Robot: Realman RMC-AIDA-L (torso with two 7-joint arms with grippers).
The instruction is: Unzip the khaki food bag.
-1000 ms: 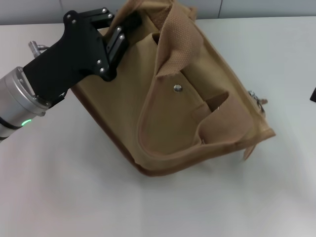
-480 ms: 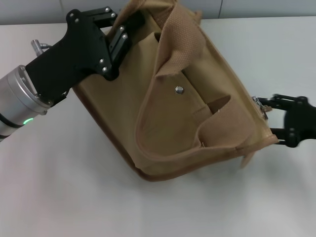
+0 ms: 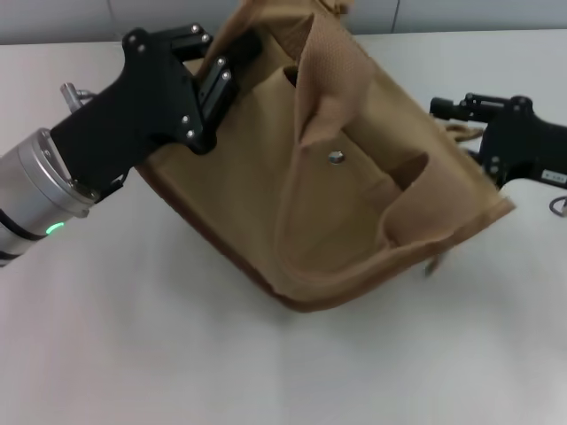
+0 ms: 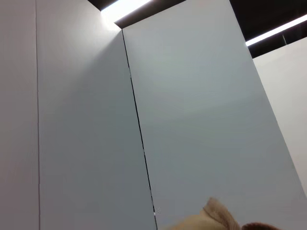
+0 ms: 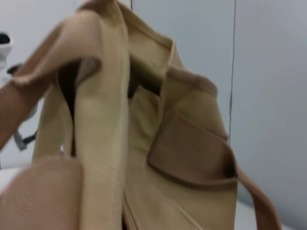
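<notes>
Two grippers are engaged with the khaki food bag (image 3: pixel 354 177). The left gripper (image 3: pixel 217 55) is closed on the bag's far left corner, its black fingers pinching the canvas beside a strap handle (image 3: pixel 323 84). The right gripper (image 3: pixel 456 119) is set against the bag's right-hand edge, where the zip end is judged to lie; its fingers are open. The bag is held tilted above the white table (image 3: pixel 133 354), front panel with its metal snap (image 3: pixel 336 158) turned up. The zipped top edge is taken to run from the left gripper's corner toward the right gripper. The zipper pull cannot be made out. In the right wrist view, folded canvas of the bag (image 5: pixel 158 143) is shown close up. The right arm is nearer the zip end, so a pull along that edge is judged to fall to it while the left corner is held.
</notes>
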